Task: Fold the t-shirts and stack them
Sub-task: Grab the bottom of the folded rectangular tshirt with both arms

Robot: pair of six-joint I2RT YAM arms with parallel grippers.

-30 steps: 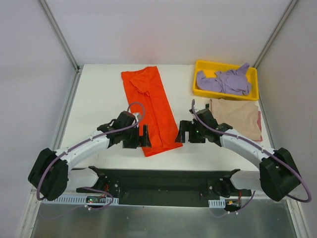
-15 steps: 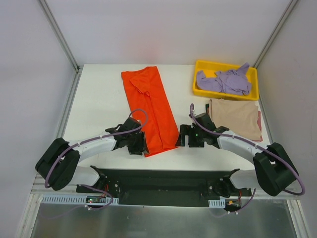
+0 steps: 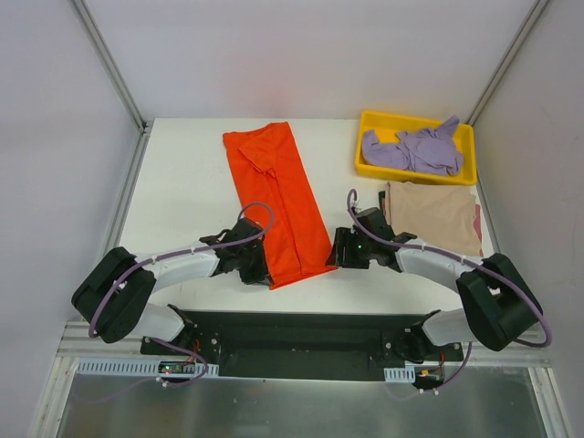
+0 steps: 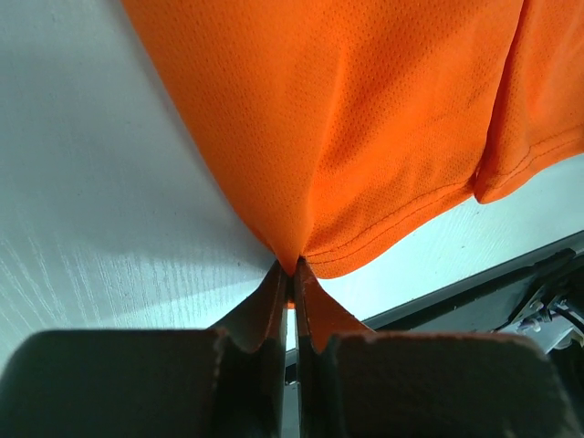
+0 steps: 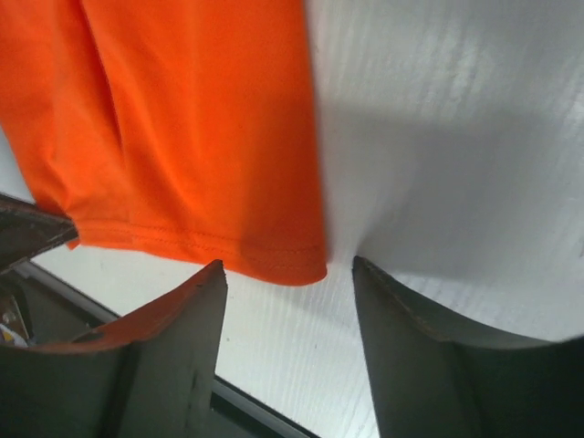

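From above, the orange shirt (image 3: 278, 205) lies lengthwise on the worktop (image 3: 182, 182), with a tan shirt (image 3: 438, 217) flat to its right and a purple shirt (image 3: 415, 148) heaped in the tray (image 3: 411, 116). The left gripper (image 3: 262, 271) and right gripper (image 3: 336, 251) sit at its near corners, probably to lift that hem for a fold; their jaws are hidden here. The left wrist view shows the left gripper (image 4: 292, 274) pinched tight on one hem corner. The right wrist view shows the right gripper (image 5: 287, 265) spread around the other corner, not yet clamped.
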